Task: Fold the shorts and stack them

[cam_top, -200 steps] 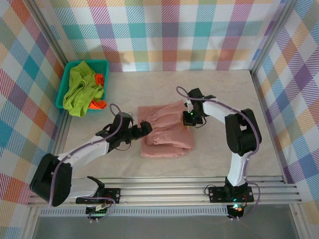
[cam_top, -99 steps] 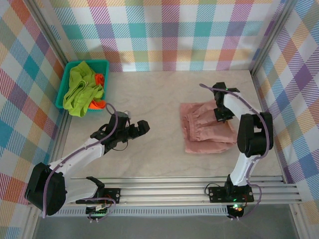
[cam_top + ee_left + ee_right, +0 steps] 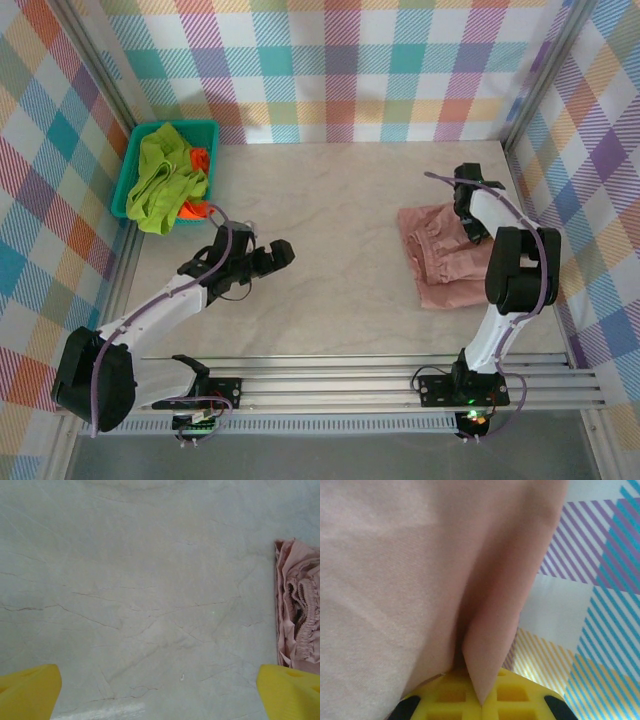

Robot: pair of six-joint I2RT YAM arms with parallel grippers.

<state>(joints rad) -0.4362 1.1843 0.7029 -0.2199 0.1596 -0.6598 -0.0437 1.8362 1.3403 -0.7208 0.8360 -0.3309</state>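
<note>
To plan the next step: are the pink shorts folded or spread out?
Folded: the pink shorts lie doubled over in a compact bundle, and the right gripper is shut on a fold.

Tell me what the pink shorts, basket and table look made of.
The pink shorts: soft matte cloth; it creases, and the waist is gathered. The basket: likely plastic, with a smooth, stiff teal rim. The table: pale matte surface with marble-like veins; stone or laminate, unclear.

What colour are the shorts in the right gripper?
The shorts are dusty pink, clearest from top external.
</note>
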